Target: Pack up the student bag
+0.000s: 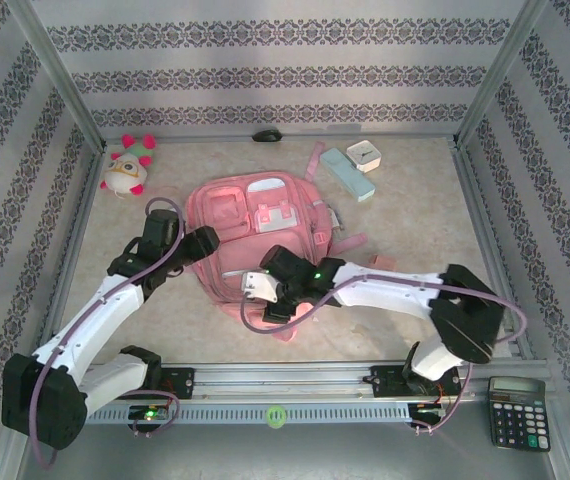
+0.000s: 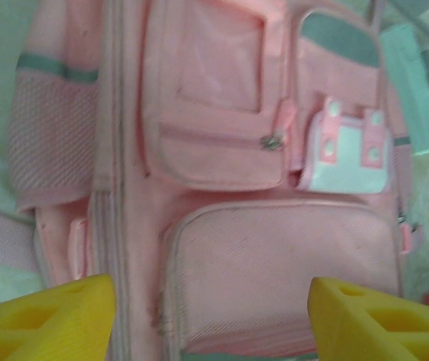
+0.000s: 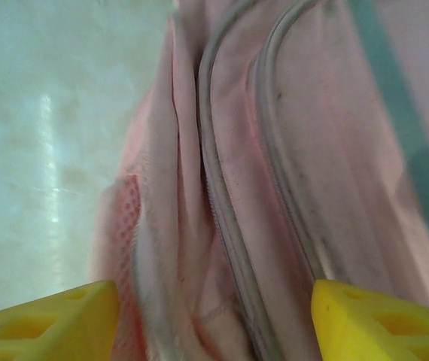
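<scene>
I see the student bag (image 1: 255, 235) lying flat mid-tabletop (image 1: 425, 210), long axis running away from me, left jaws and right jaws both spread open over it, the right ones nearest the zip seam (image 3: 229, 210), which I think is shut.

Pink student bag (image 1: 255, 225) lies flat, pockets up, mid-table.

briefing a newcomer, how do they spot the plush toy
From the big pink student bag in the middle, look to the far left corner. The plush toy lies there alone, apart from the bag. It is small, round, white with pink tufts, unlike the flat mint box far right.
</scene>
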### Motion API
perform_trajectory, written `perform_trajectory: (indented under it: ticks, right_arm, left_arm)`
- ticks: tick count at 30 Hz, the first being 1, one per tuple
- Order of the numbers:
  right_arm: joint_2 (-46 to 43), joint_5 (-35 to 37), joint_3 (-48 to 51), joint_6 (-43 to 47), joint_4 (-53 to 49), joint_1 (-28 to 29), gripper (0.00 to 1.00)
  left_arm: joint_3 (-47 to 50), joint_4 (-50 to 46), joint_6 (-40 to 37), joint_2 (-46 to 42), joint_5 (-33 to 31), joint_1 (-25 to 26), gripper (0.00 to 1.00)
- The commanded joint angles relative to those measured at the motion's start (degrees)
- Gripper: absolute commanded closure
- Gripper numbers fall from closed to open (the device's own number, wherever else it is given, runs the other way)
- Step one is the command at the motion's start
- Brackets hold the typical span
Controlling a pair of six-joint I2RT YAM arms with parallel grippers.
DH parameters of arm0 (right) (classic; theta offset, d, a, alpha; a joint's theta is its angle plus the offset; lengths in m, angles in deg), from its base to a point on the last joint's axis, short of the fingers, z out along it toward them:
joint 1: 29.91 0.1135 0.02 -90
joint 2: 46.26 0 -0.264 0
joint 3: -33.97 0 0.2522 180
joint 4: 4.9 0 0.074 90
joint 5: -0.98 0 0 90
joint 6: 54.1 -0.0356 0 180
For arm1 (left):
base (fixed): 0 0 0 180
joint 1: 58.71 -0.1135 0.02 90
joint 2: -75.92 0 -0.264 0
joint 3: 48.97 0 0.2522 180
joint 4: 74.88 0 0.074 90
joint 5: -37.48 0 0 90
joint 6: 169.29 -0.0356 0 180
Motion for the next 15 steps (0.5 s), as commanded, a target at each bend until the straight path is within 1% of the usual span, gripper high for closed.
perform_trajectory:
  ticks: [1, 2, 3, 5, 6, 7, 8, 10, 12, 15]
  right_arm:
    - [3.86, 2.76, -1.63, 5.91, 2.87, -0.22, 0.36]
    - [4.28, 3.77, -1.55, 6.74, 3.27, -0.22, 0.39]
    - [4.04, 4.82, -1.17, 7.65, 3.79, -0.22, 0.48]
    - [2.02, 6.10, -0.42, 9.87, 4.14, -0.32, 0.70]
    - [0.21, 5.85, -0.18, 11.14, 3.63, -0.62, 0.85]
    - [-1.65, 4.94, -0.11, 12.19, 2.85, -0.94, 0.94]
    - [-4.28, 3.09, -0.11, 13.44, 1.93, -1.62, 1.00]
    - [-9.44, -2.00, -0.67, 15.81, -0.77, -3.46, 1.00]
    - [-14.61, -9.31, -1.86, 18.09, -3.62, -6.65, 1.00]
    - [-19.65, -18.48, -3.84, 20.31, -6.68, -11.74, 1.00]
  left_arm:
    - [1.83, -0.93, 1.32, -0.51, 3.32, -1.84, 0.33]
    - [2.18, -0.69, 1.32, -0.42, 4.03, -2.43, 0.32]
    - [2.52, -0.40, 1.09, -0.50, 4.70, -2.97, 0.32]
    - [2.96, -0.04, 0.31, -0.64, 6.16, -4.23, 0.32]
    - [3.05, 0.25, -0.30, -0.82, 7.26, -5.05, 0.33]
    - [3.01, 0.53, -0.89, -1.09, 8.29, -5.68, 0.33]
    - [3.09, 0.80, -2.05, -1.35, 9.67, -6.23, 0.33]
    - [2.76, 0.63, -4.63, -2.25, 11.20, -7.05, 0.33]
    - [2.65, 0.61, -7.19, -3.27, 12.64, -7.80, 0.33]
    - [3.37, 3.56, -11.52, -4.70, 17.37, -8.50, 0.32]
